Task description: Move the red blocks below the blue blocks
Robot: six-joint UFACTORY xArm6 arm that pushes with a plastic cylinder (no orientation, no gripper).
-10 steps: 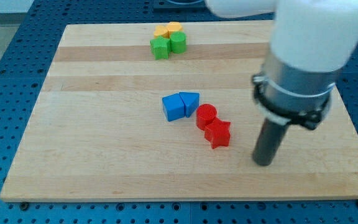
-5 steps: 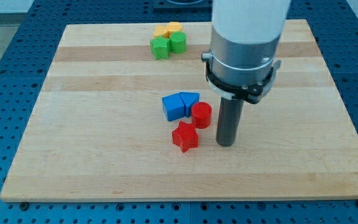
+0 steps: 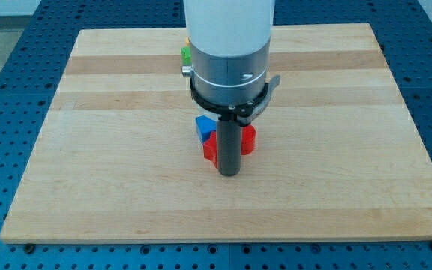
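Rod stands mid-worktop (image 3: 88, 187), my tip (image 3: 229, 175) planted just near of the block cluster. No claw on this rig, so no open or closed state to tell. One red block (image 3: 210, 148) peeks out left of the rod, another red block (image 3: 248, 139) right of it; shapes hidden. Blue block (image 3: 203, 127) sits just far-left of them, mostly covered. Green block (image 3: 186, 54) is a sliver at the far side behind the arm body (image 3: 229, 45).
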